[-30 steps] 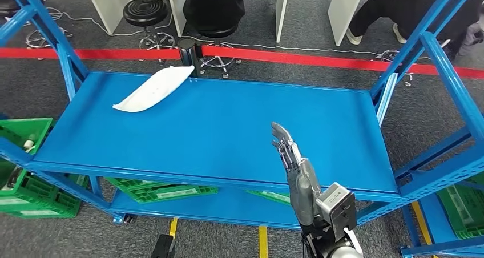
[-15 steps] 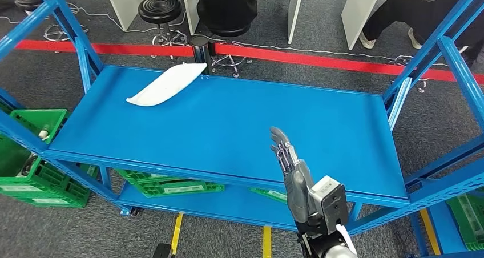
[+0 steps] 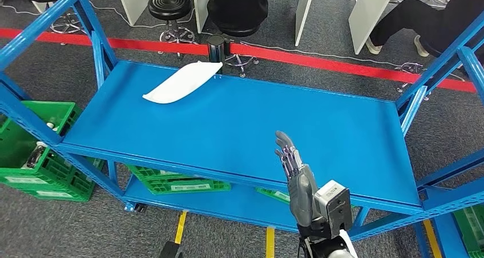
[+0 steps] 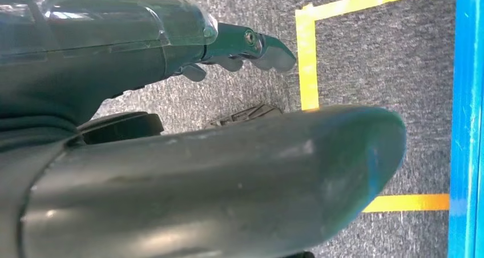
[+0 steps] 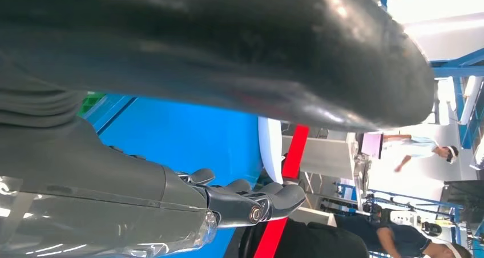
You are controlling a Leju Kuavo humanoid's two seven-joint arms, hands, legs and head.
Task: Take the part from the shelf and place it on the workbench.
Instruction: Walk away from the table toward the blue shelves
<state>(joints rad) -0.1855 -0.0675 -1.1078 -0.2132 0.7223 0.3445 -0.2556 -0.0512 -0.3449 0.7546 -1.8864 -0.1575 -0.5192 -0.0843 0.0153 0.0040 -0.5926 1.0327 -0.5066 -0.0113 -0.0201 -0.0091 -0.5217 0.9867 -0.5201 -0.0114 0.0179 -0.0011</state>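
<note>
The part (image 3: 182, 83) is a long white curved shell lying flat at the far left of the blue shelf (image 3: 240, 127). A sliver of the part (image 5: 268, 146) shows white beyond my right hand in the right wrist view. My right hand (image 3: 294, 175) is raised over the shelf's near edge, right of centre, fingers straight and apart, holding nothing. It is well short of the part and to its right. My left hand (image 4: 251, 47) hangs over grey floor, fingers loosely extended and empty.
Blue uprights (image 3: 94, 35) frame the shelf at both ends. Green crates (image 3: 34, 155) sit at the lower left and under the shelf. Behind a red barrier belt (image 3: 342, 64) stand stools, white desk legs and seated people. Yellow tape (image 4: 308, 52) marks the floor.
The whole picture has shifted right, so the camera has moved. My right hand keeps its raised, spread pose over the shelf's near edge.
</note>
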